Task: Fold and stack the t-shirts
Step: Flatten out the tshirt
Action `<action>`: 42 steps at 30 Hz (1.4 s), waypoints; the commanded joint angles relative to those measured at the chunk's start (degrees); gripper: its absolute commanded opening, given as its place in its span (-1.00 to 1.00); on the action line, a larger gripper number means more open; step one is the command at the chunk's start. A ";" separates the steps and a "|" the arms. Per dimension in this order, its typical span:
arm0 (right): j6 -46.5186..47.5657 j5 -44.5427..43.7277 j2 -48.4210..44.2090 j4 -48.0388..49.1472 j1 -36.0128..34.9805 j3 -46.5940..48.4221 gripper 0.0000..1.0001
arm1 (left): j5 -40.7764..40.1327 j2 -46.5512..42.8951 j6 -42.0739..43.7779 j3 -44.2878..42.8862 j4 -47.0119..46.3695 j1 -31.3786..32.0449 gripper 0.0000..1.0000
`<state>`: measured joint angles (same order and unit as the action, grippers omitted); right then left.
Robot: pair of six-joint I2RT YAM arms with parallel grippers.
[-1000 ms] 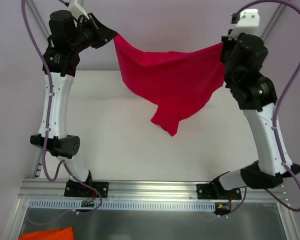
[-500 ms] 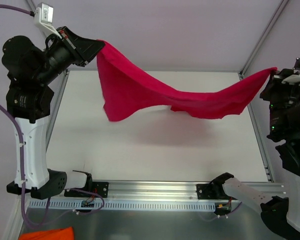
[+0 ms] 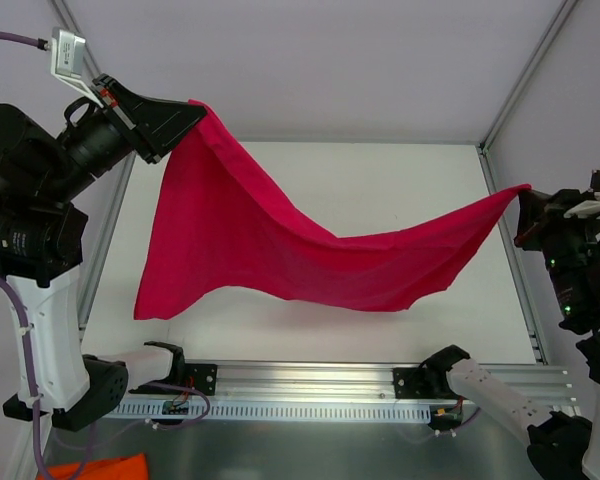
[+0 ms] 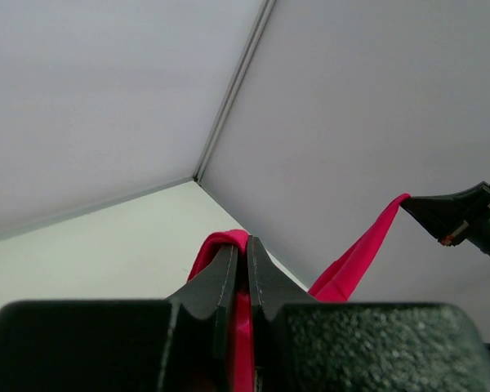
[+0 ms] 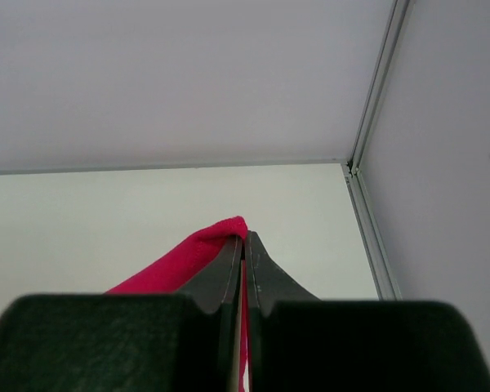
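left gripper is clamped on one edge of the red t-shirt, raised high over the far-left corner of the surface. right gripper is clamped on the opposite edge, out past the right side of the surface and lower in the top view than the left one.

The shirt hangs in the air between the two as a sagging sheet. Its top edge runs down from the left grip, dips around mid-span, then climbs to the right grip. A loose flap hangs off the left side, with its lowest corner near the front-left of the surface. Can't tell from the top view whether that corner touches down.

Left wrist cam: jaws pinched together, with a red fold between them and just past the tips. The shirt's far end and the right gripper's black tips show across the cell.

Right wrist cam: jaws pinched on thin red fabric, a fold bulging just left of the tips, white surface behind.

An orange cloth lies below the mounting rail at bottom-left, well apart from the shirt.
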<state>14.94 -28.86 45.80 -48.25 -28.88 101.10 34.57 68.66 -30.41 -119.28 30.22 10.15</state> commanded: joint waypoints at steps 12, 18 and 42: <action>4.66 -8.23 19.57 14.57 -0.03 -6.09 -0.98 | -3.27 20.00 1.76 1.98 -6.31 0.31 -1.00; 2.56 -6.47 34.33 22.67 2.07 0.22 -0.98 | -6.35 39.31 2.03 -19.54 -0.69 -0.92 -1.00; 20.48 -12.97 24.63 39.90 -6.70 8.86 -0.99 | 5.86 15.38 -4.48 -1.14 -14.66 -4.62 -1.00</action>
<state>31.20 -38.41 79.18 -16.64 -33.61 110.28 36.12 93.19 -35.51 -122.91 21.26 4.95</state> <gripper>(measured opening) 0.018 0.030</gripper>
